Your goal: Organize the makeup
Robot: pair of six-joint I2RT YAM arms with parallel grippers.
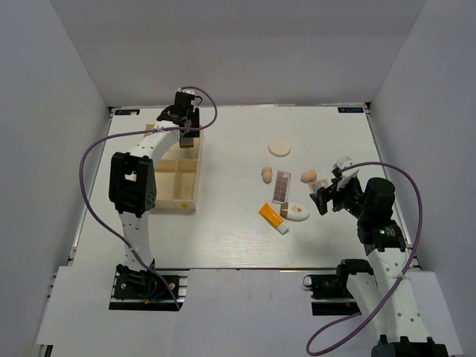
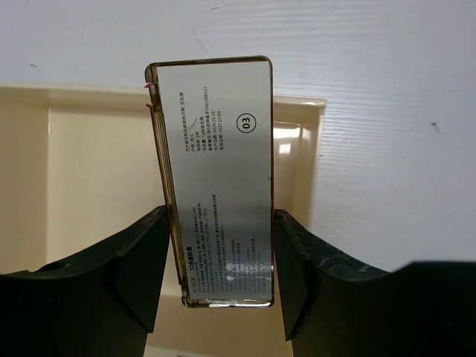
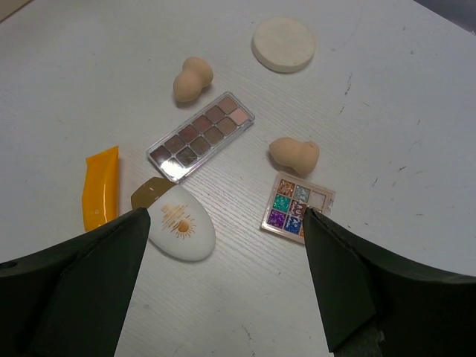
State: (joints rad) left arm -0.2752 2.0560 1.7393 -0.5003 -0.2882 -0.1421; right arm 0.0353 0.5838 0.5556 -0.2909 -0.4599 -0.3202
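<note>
Left tool [image 2: 221, 253]: clamped on a flat palette [image 2: 216, 171], one finger against each long edge. Back of the palette toward the wrist camera, with a silver label: "03" in a circle, then rows of fine print too small to read. Front face hidden. Hangs at the far end of the box [image 2: 97, 186], with pale compartments behind it; whether it touches the box, impossible to tell.

Right tool [image 3: 228, 223]: spread wide, gripping nothing, hovering over the loose makeup on the bench [image 1: 238, 238], well apart from the box. Just below the fingers: glitter palette [image 3: 296, 209] with coloured pans, and white oval [image 3: 182, 227] printed with a gold sun emblem, no readable words. Gold cap [image 3: 151, 193] at the oval's end, partly covered. Orange tube [image 3: 102, 186] beside it, lower end cut off behind a finger. Brown palette [image 3: 201, 136] at the middle, twelve pans in two rows. Sponge [image 3: 191, 79] beyond it, second sponge [image 3: 295, 154] near the glitter palette. Round disc [image 3: 283, 44] farthest out, plain.
</note>
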